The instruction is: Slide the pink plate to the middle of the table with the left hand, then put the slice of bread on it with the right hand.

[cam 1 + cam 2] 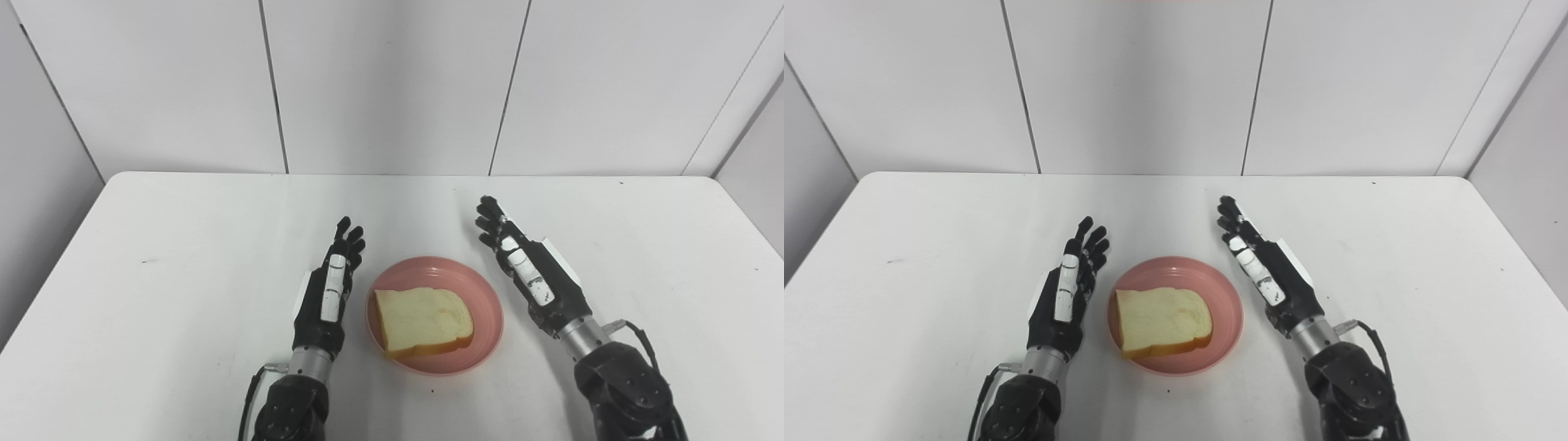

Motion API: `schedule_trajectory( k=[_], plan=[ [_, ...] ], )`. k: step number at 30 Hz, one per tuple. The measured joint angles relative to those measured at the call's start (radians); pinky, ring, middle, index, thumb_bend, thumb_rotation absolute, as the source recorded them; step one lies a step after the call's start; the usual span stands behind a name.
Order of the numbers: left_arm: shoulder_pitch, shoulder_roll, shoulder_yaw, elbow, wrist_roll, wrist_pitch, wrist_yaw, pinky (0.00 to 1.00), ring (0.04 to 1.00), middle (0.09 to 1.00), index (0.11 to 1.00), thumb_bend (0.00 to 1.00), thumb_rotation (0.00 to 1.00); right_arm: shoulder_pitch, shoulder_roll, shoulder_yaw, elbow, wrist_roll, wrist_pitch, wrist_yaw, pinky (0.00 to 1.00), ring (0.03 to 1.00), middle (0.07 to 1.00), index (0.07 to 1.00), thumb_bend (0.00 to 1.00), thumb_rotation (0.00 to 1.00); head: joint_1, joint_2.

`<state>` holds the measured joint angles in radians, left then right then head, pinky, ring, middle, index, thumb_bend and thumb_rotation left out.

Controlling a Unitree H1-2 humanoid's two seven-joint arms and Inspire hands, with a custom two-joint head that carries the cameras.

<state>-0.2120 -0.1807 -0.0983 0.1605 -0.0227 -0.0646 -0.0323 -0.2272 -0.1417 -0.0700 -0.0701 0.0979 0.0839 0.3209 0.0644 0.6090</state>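
Note:
A pink plate (474,285) rests on the white table near its middle, toward the front. A slice of bread (422,321) lies flat inside the plate, pale with a golden crust edge. My left hand (331,288) stands just left of the plate, open, fingers stretched forward and holding nothing. My right hand (527,266) is just right of the plate, also open with straight fingers, apart from the plate's rim. Neither hand touches the bread.
The white table (184,245) ends at a straight far edge in front of white wall panels. A few small dark specks mark the tabletop. Both forearms come in from the bottom edge on either side of the plate.

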Motion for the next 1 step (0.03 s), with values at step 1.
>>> schedule_trajectory(
  k=[1],
  plan=[
    [0.002, 0.0, 0.0, -0.003, 0.0, 0.0, 0.0, 1.0, 0.965, 0.959, 0.97, 0.66, 1.0, 0.006, 0.005, 0.001, 0.005, 0.0, -0.012, -0.007, 1.0, 1.0, 1.0, 1.0, 0.76, 0.98, 0.002, 0.0]
  ],
)
